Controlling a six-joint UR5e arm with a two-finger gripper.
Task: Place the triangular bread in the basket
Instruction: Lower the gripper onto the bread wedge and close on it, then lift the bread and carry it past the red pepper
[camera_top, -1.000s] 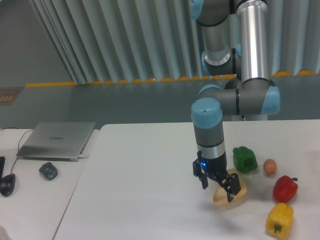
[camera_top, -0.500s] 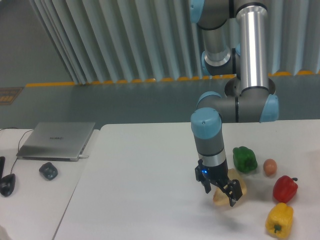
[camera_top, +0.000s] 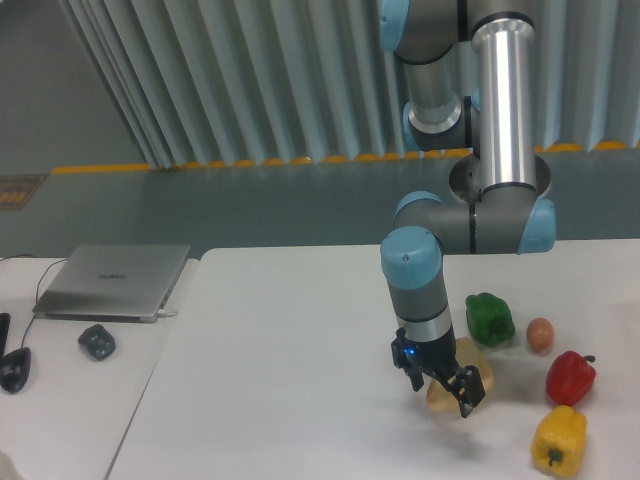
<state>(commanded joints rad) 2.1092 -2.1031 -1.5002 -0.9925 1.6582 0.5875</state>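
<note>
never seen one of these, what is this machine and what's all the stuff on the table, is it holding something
This is a robot arm, seen by one fixed camera that looks at the table from the front. The silver and grey tubes with light blue caps are its jointed limbs. At the bottom end sits the gripper, a black two-finger claw.

The gripper is down at the triangular bread, a pale tan roll lying on the white table. Its fingers stand around the roll, but I cannot tell from this view whether they have closed on it.

To the right lie a green pepper, a small brownish egg-shaped ball, a red pepper and a yellow pepper.

On a second table at the left are a closed laptop and a dark computer mouse. No basket shows in this picture.
</note>
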